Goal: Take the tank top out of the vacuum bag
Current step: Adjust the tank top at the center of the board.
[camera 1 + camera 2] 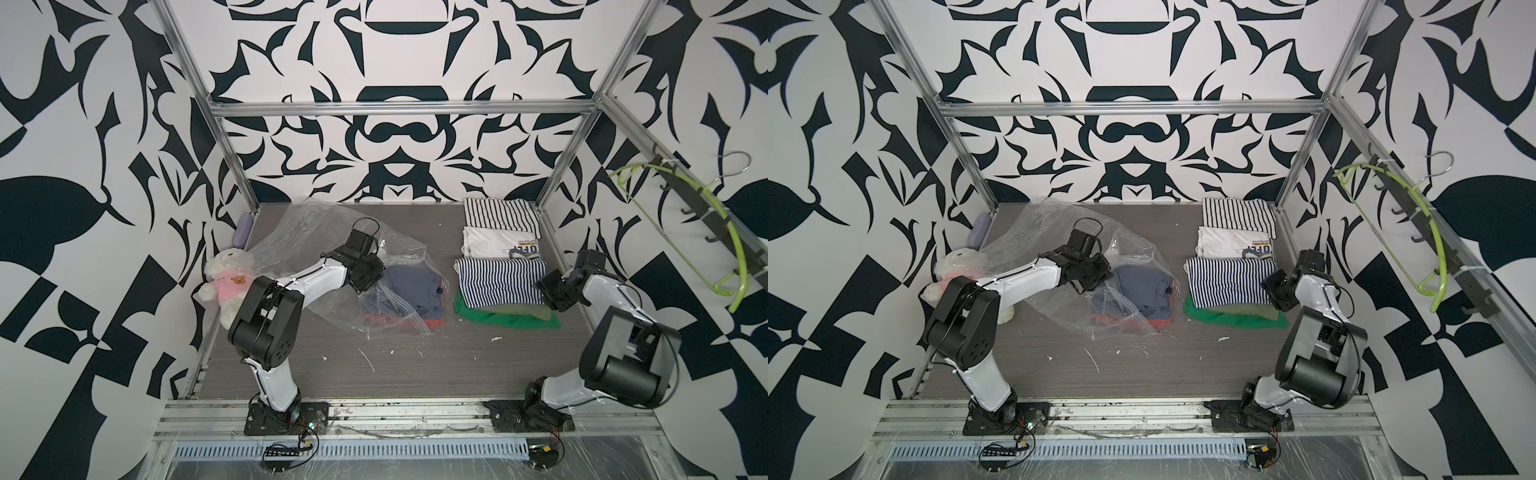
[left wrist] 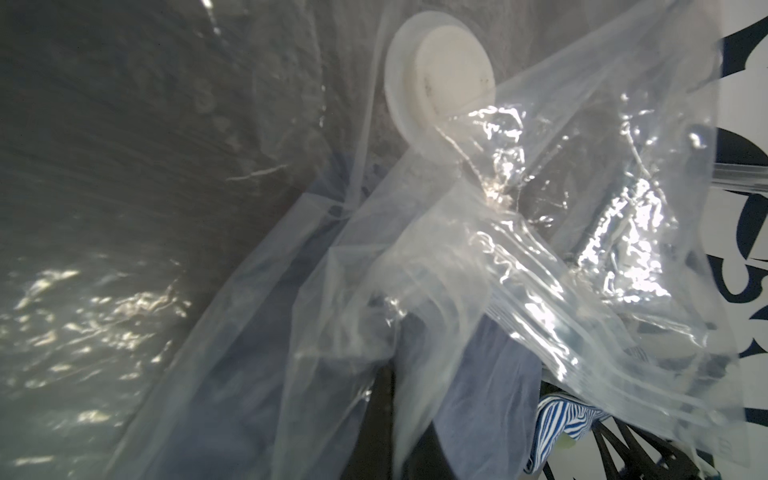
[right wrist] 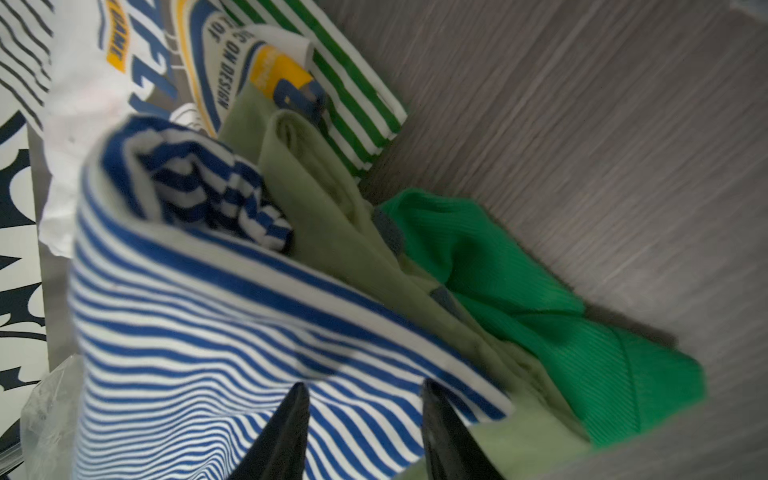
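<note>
Blue-and-white striped, so probably the tank top: lies outside the vacuum bag, atop the folded pile at table right. Looks nearly done. Shows the left gripper pinched shut on bag film left of centre, with a navy garment inside, and the right gripper part-spread over the stripes, apparently clamping nothing. Leaves bare table frontward; hems the right arm near the table's right edge.
</note>
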